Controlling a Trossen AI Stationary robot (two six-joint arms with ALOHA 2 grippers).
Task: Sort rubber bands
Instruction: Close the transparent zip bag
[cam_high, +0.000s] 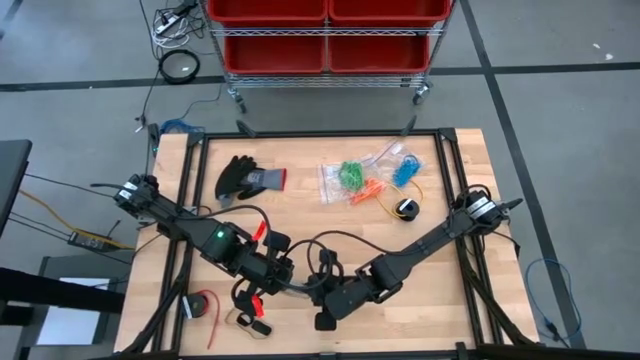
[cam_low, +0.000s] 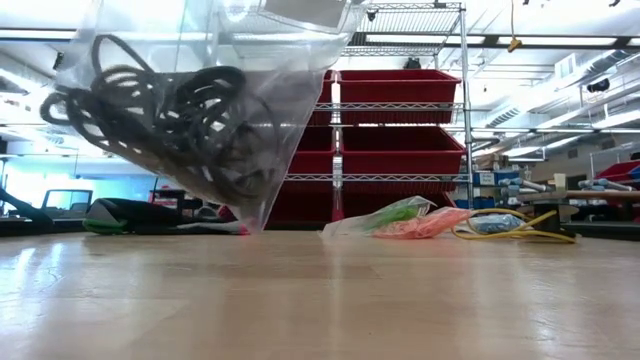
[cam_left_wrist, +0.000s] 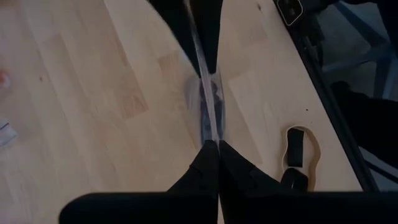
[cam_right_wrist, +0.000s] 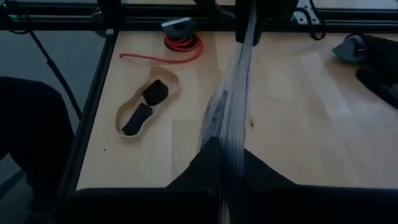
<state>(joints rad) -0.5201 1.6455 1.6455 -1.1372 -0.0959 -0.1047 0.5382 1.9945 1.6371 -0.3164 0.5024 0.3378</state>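
Observation:
A clear plastic bag (cam_low: 290, 90) holding several black rubber bands (cam_low: 160, 110) hangs above the near middle of the table, its lower corner (cam_low: 247, 226) pointing down. My left gripper (cam_left_wrist: 212, 147) and my right gripper (cam_right_wrist: 225, 149) are both shut on it from opposite sides, facing each other. In the high view they meet at the near centre, left gripper (cam_high: 287, 274) and right gripper (cam_high: 322, 300). Bags of green (cam_high: 350, 176), orange (cam_high: 368, 190) and blue rubber bands (cam_high: 404, 170) lie flat at the far right. My left gripper pinches the bag's upper edge (cam_left_wrist: 210, 127) between its two fingers, coming slanting down from the table's left. The film runs straight from its fingertips to the other gripper. The bag hangs below the fingers. My right gripper pinches the opposite end of the bag's upper edge (cam_right_wrist: 229, 127) between its two fingers, slanting down from the table's right. The film stretches from it toward the left gripper, and the bag with the black bands hangs below.
A black glove (cam_high: 245, 178) lies far left. A yellow cable (cam_high: 392, 203) and a small black object (cam_high: 406, 208) lie far right. A red cord (cam_right_wrist: 183, 45) and a tan loop with black pieces (cam_right_wrist: 146, 107) sit near the near-left edge. Red bins (cam_high: 325, 30) stand beyond the table.

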